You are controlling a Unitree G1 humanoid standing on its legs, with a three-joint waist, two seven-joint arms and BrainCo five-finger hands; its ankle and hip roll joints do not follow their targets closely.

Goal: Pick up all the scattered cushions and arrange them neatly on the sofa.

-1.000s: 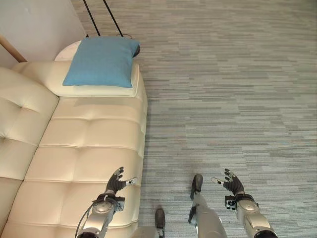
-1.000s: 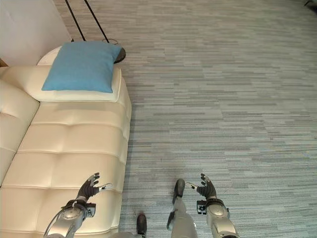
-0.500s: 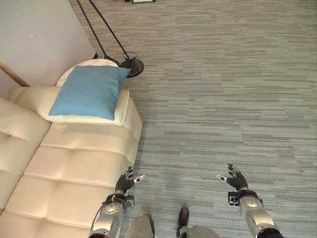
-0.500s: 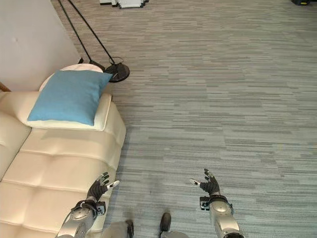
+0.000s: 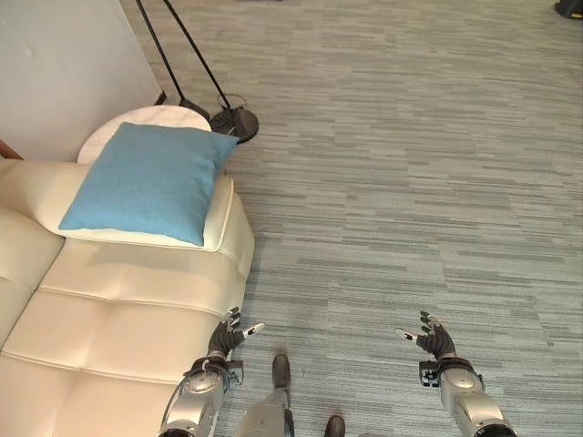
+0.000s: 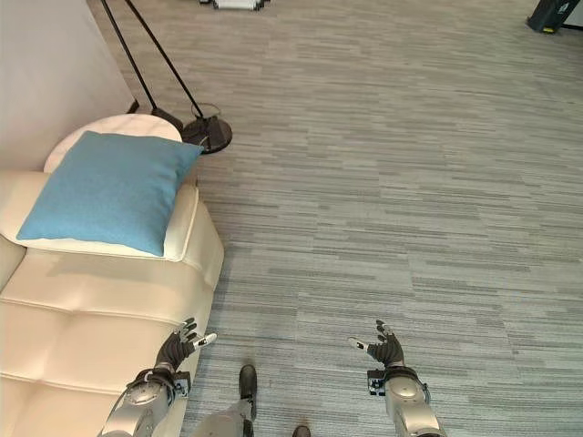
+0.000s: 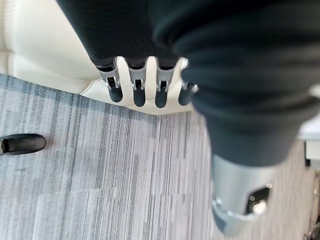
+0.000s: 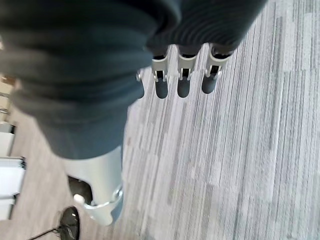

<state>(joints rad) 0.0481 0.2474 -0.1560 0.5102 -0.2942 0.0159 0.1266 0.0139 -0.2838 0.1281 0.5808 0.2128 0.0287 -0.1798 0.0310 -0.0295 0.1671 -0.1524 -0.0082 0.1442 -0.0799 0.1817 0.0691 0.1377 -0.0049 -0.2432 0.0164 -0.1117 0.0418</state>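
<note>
Head views, looking down: left robot hand raised at the front edge of the cream sofa, fingers spread and holding nothing; right robot hand raised over bare grey carpet, fingers likewise spread and empty. Blue cushion lying flat on the sofa's far armrest, well ahead of the left robot hand and to its outer side, one corner reaching toward a round white side table just beyond; black lamp base with slanting poles on the carpet beside that table. No cushion on the stretch of carpet ahead of either robot hand, so the step in hand judged to be searching for the remaining scattered cushions rather than grasping. To do it well: sweep the carpet out beyond the right robot hand and across to its outer side before committing to a path; keep both robot hands spread and clear of the sofa edge while moving; on finding a cushion, come in squarely so that both robot hands can close on opposite sides, soft filling likely to sag under a one-sided pinch. Blue cushion probably best stood against the backrest later, flat on the armrest hardly counting as neat. Wrist views: straight dark-tipped fingers over sofa edge and carpet, nothing between them.
</note>
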